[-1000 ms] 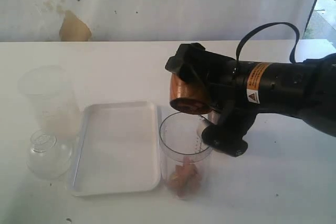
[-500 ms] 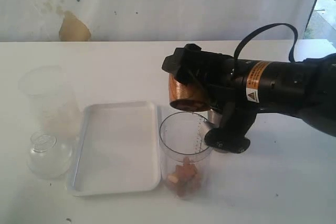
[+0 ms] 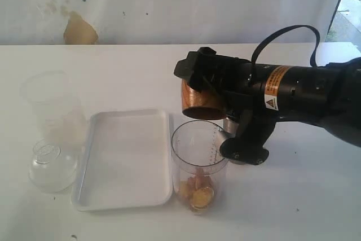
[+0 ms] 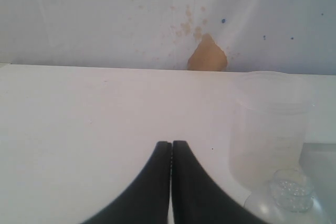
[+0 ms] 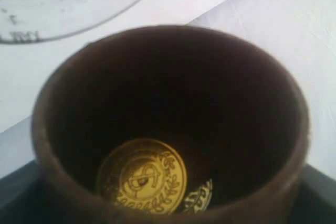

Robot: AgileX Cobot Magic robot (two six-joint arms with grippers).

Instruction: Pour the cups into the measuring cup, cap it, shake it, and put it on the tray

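The right gripper (image 3: 211, 86) clamps the tipped wooden cup (image 3: 198, 104), two coins still lodged inside. Just beneath it, coins (image 3: 200, 196) have now landed in the measuring cup (image 3: 198, 156): pour almost done! Further off, the tray (image 3: 127, 159) waits; the left gripper (image 4: 171, 150) is pinched together, empty.

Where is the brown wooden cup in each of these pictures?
Exterior view: the wooden cup is near the middle, tipped above the measuring cup.
Left wrist view: not in it.
Right wrist view: it fills the picture, mouth toward the camera, two coins inside.
Shared landmark: the measuring cup's marked rim, in the exterior and right wrist views.
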